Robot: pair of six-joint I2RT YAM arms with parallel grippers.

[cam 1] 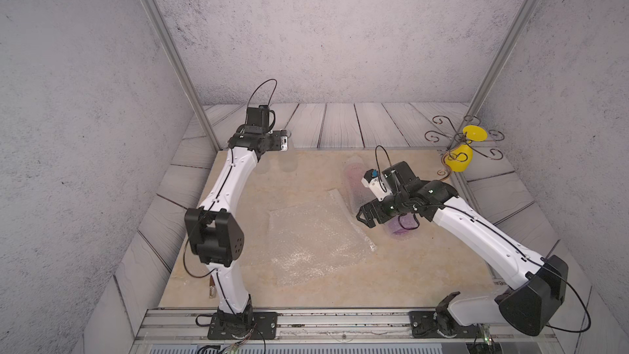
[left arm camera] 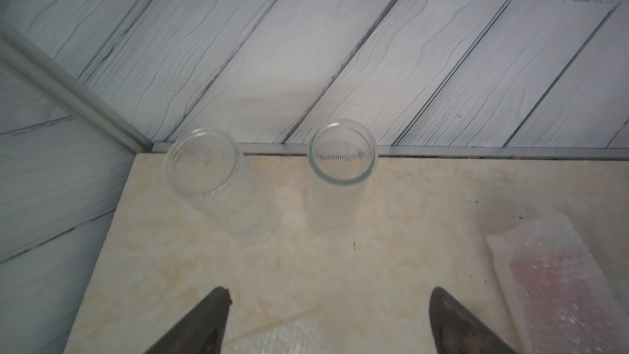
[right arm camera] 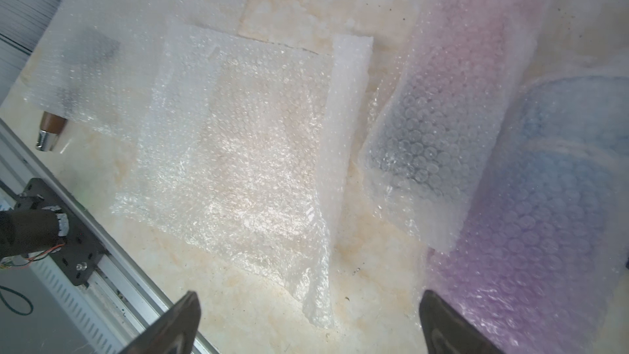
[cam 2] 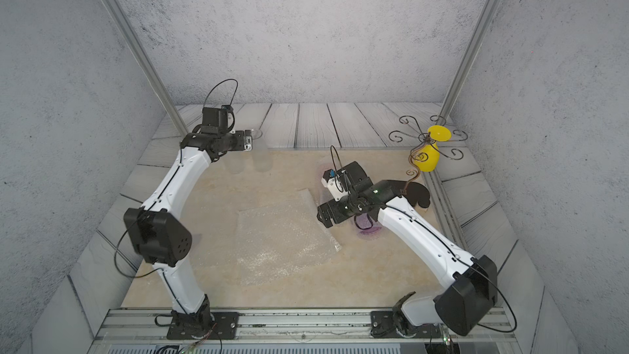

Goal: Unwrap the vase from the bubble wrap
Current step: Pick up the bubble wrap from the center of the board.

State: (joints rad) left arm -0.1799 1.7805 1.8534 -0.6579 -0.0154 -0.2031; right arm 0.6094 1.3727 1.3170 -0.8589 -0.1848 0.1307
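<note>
my left gripper (left arm camera: 330, 296) spread, nothing between, hanging near bare glass vases (left arm camera: 342, 154) upright at far table edge; careless swing from me tips them. flat bubble wrap sheets (cam 1: 313, 243) lie mid-table, empty. pink-tinted wrapped tube (right arm camera: 442, 114) lies against purple wrapped tube (right arm camera: 544, 233). right gripper (right arm camera: 308, 301) spread beside purple one, pinching nothing. risk: i bite through wrap onto vase, tube rolls or drags neighbour; loose edge hard to see.

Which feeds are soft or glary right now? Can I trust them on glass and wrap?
Left wrist view: soft overall, the glass vases hazy, the fingers out of focus. Right wrist view: glare on the flat bubble wrap; the purple wrapped roll blurs close up. Both top views: evenly lit, glass barely visible.
</note>
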